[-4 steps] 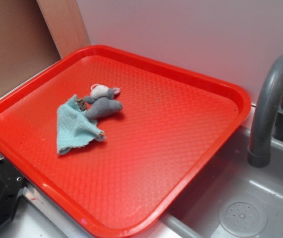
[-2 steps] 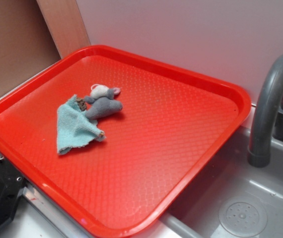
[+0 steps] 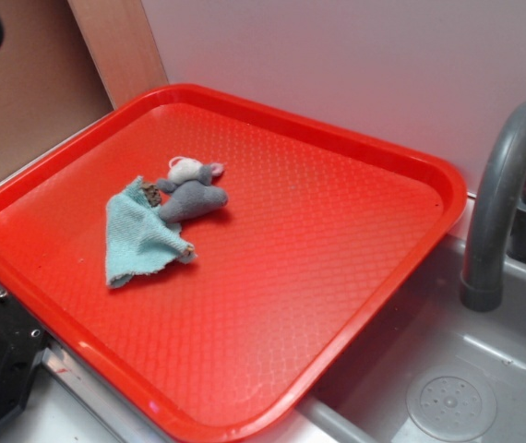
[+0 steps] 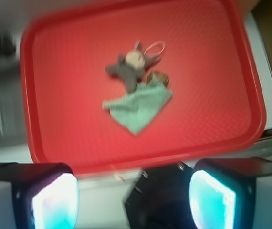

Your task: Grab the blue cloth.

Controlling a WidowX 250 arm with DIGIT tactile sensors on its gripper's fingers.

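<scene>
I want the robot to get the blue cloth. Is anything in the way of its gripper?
Nothing visible blocks it. The gripper is open, high above the red tray. The blue cloth lies uncovered on top. The grey plush mouse and a small brown lump only touch its far edge.

Toy kitchen — grey sink [image 3: 448,388], faucet [image 3: 503,203].

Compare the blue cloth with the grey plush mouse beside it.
The blue cloth is pale aqua, flat and roughly triangular with frayed edges; the grey plush mouse is dark grey, rounded and raised, with a white patch. The cloth spreads slightly wider. Both lie touching on the red tray.
</scene>
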